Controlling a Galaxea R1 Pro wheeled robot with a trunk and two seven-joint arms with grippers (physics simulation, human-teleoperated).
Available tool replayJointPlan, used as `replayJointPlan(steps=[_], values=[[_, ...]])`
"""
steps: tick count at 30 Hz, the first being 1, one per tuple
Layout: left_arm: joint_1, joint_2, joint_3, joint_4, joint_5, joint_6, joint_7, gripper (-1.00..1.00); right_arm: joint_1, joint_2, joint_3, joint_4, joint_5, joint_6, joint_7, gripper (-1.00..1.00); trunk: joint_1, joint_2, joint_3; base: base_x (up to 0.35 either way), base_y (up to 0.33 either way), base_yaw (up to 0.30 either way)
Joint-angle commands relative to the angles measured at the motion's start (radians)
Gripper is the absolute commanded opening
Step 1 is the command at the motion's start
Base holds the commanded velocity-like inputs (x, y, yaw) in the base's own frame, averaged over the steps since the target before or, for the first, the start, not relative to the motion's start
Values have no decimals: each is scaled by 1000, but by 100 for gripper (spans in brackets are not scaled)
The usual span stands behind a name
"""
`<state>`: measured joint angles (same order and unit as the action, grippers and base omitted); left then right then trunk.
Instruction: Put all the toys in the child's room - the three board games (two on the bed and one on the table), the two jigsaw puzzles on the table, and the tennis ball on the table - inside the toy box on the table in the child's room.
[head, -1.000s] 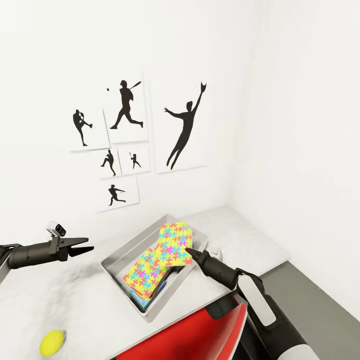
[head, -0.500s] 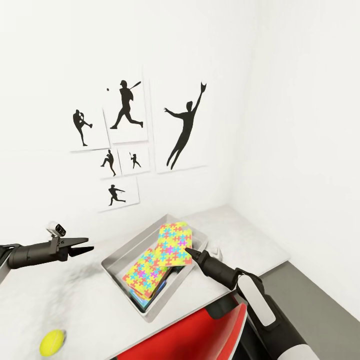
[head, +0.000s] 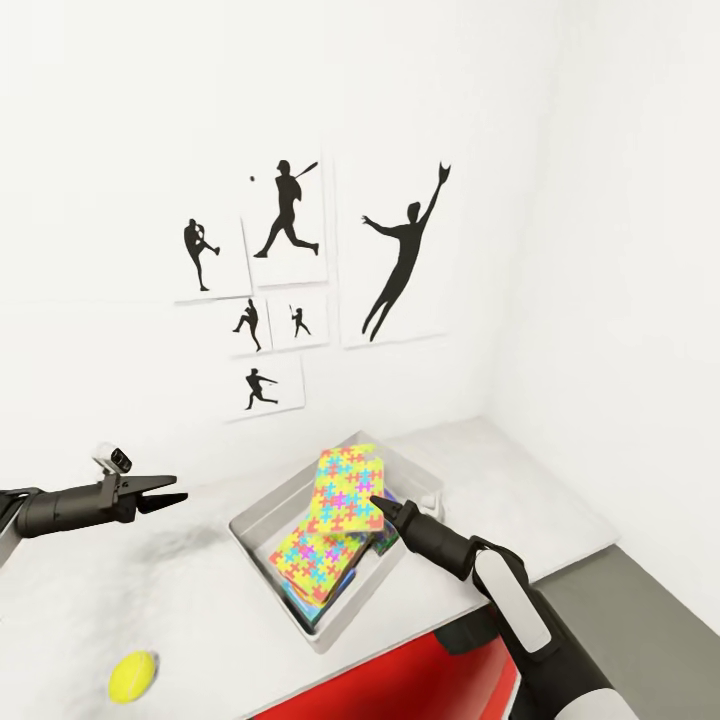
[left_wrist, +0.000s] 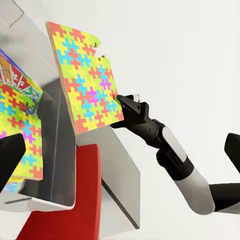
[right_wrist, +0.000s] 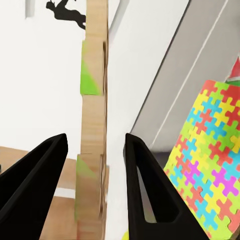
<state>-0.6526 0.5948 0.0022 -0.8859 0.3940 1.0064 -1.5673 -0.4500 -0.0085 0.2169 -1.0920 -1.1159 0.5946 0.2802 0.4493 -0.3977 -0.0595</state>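
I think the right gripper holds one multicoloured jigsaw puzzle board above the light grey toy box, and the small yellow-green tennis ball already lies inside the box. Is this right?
Not quite. The small yellow-green tennis ball lies on the white table top, outside the light grey toy box, as the head view shows. The right gripper does hold the multicoloured jigsaw puzzle board above it.

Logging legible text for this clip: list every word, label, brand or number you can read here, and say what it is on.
No text can be read in these frames.
Game box under the puzzles in the toy box: printed colours, any lettering too blurred to read.
Wall posters: black baseball silhouettes, no words.
Jigsaw puzzle at the right gripper: pattern only.
Tennis ball: no marking legible.
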Motion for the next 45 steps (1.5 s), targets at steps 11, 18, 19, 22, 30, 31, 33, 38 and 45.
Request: replayJointPlan(steps=[11,18,19,22,30,31,33,38,45], values=[[-1,0,-2,0,0,11,-4,100,-1,-1,2,-46,-2,2,-5,-100,1,-2,-2,69,2,4],[-1,0,-1,1,0,11,-4,100,-1,0,2,-47,-1,4,-11,-100,1,-2,-2,1,0,0],[-1,0,-1,1,0,11,-4,100,-1,2,2,-44,-2,7,-16,-100,1,-2,-2,0,0,0],[-1,0,-1,1,0,11,-4,100,-6,24,3,-21,-2,14,-80,-100,1,-2,-2,0,0,0],[-1,0,-1,4,0,10,-4,100,-149,121,1,73,-12,74,-377,-100,1,-2,-2,0,0,0],[-1,0,-1,6,0,10,-4,100,-165,133,-2,99,-13,73,-393,-100,1,-2,-2,0,0,0],[-1,0,-1,8,0,10,-4,100,-181,148,-5,152,-13,44,-407,-100,1,-2,-2,0,0,0],[-1,2,0,8,0,9,-4,100,-186,156,-4,224,-7,-33,-413,-100,1,-2,-2,0,0,0],[-1,2,1,16,0,9,-4,100,-185,175,1,301,-3,-110,-414,-100,1,-2,-2,0,0,0]])
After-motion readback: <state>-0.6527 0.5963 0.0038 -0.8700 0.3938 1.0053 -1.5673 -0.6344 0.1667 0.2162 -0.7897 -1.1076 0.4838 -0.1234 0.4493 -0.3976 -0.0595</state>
